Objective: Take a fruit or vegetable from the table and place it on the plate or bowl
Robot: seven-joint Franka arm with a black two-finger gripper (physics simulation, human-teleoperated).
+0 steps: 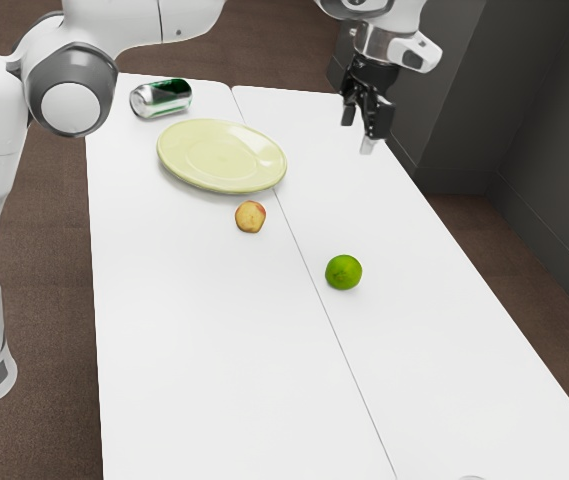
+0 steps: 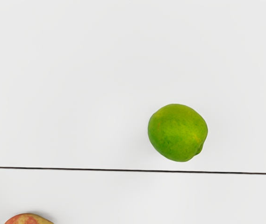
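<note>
Overhead, the gripper hangs open and empty while the fruit lies on the table

Close up, the wrist view gives the lime (image 2: 177,132) in detail: a glossy green skin with a yellowish tinge and a small nub at one end. A thin dark seam (image 2: 123,170) runs between it and the red-and-yellow top of the peach (image 2: 27,218).

From the side, the exterior view takes in the wider scene. Nearest lies the lime (image 1: 343,271), on the slab at the exterior view's right of the seam (image 1: 341,350). Farther back the peach (image 1: 250,216) sits just across the seam, near the plate's rim but apart from it. The pale green plate (image 1: 222,155) is bare and straddles the seam. Behind it a green soda can (image 1: 161,97) lies on its side.

The white arm rises at the exterior view's left, bends at a grey-ringed joint and crosses the top. Its gripper (image 1: 362,130) points down, well above the tabletop and beyond the lime, fingers spread with nothing between them.

The white table (image 1: 184,340) stands on a brown floor (image 1: 54,400), with a dark grey wall (image 1: 544,150) at the exterior view's right.
</note>
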